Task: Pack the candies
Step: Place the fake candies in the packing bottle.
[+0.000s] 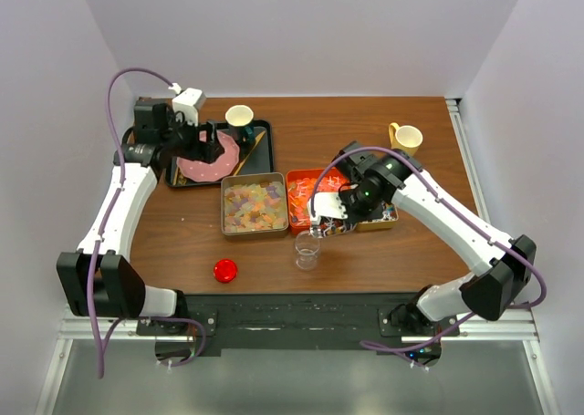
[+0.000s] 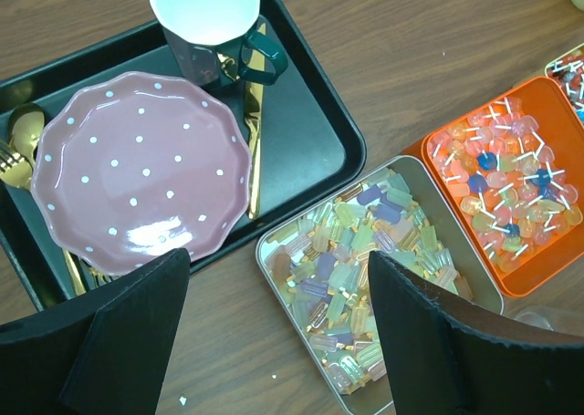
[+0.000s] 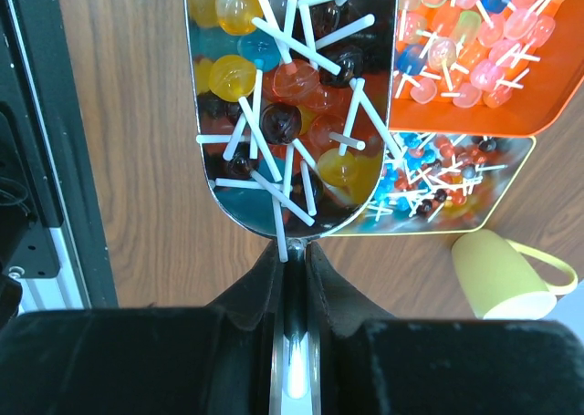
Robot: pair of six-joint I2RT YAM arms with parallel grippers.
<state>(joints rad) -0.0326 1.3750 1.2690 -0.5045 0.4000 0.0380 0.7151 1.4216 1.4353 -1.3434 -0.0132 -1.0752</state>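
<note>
candies (image 3: 292,82): round sweets on white sticks in red, yellow, blue and dark colours, heaped in a metal scoop (image 3: 208,173).
scoop position: top view, over the near right corner of the orange tin (image 3: 493,121), with the clear glass (image 1: 307,249) at its 7 o'clock.
right gripper (image 3: 292,269): jaws clamped tight on the scoop's thin handle.
orange tin contents: pink, orange and blue stick sweets (image 2: 497,182), one loose layer.
yellow tin (image 3: 429,230): touching the orange tin at its 3 o'clock; red and blue stick sweets (image 3: 429,173) inside.
silver tin (image 1: 224,207): just beside the orange tin at its 9 o'clock; filled with pastel candies (image 2: 365,251) in yellow, green, pink and lilac.
left gripper (image 2: 278,269): jaws spread wide, holding nothing, above the black tray (image 2: 310,123).
black tray contents: pink dotted plate (image 2: 146,169), dark mug (image 2: 196,59) with a white inside, gold cutlery (image 2: 254,132); at 10 o'clock from the silver tin.
yellow mug (image 3: 506,274): at 1 o'clock from the yellow tin, near the right edge.
red disc (image 1: 224,270): at 7 o'clock from the silver tin, near the front edge.
table (image 1: 328,132): bare wood at 12 o'clock between tray and yellow mug, and along the front edge beside the glass.
</note>
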